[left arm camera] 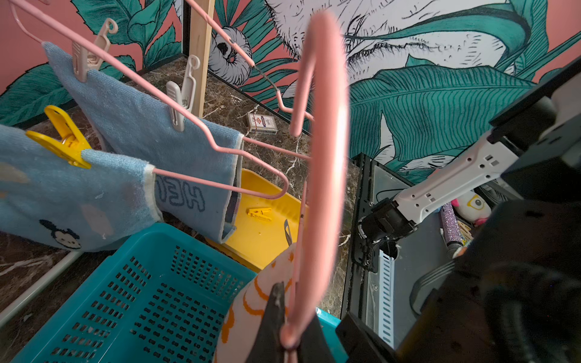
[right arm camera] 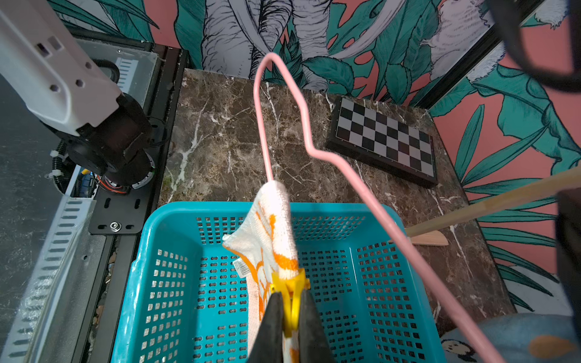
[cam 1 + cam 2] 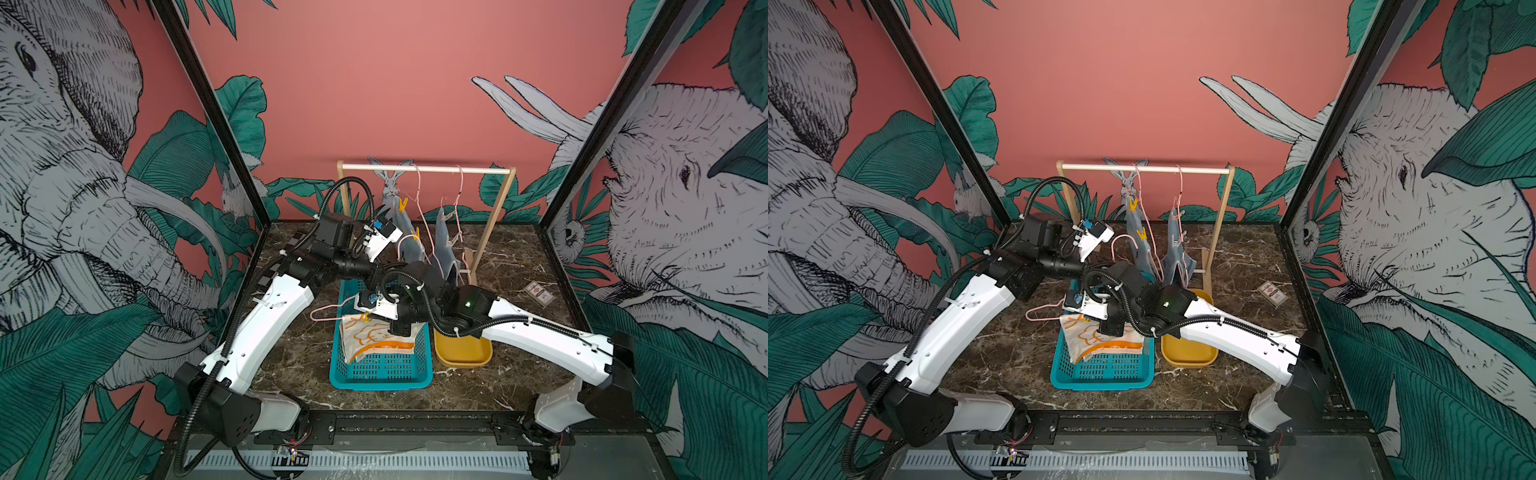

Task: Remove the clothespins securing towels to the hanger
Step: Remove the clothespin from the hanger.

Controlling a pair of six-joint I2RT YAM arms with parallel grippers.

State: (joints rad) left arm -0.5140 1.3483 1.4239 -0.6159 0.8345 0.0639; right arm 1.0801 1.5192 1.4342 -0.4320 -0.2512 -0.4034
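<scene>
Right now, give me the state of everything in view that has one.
left gripper, shut on held hanger
right gripper, shut on yellow clothespin
white towel, on the held hanger with that clothespin on it, over teal basket
blue towels, both pinned to hangers on the rack
yellow tray, holds one loose clothespin

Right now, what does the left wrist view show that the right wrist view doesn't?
Only the left wrist view: the yellow tray holding a loose clothespin, the card box, and the left gripper shut on the pink hanger. Only the right wrist view: the chessboard, and the right gripper shut on a yellow clothespin clipped to the white-and-orange towel. Both: the teal basket, that towel and the hanger.
</scene>
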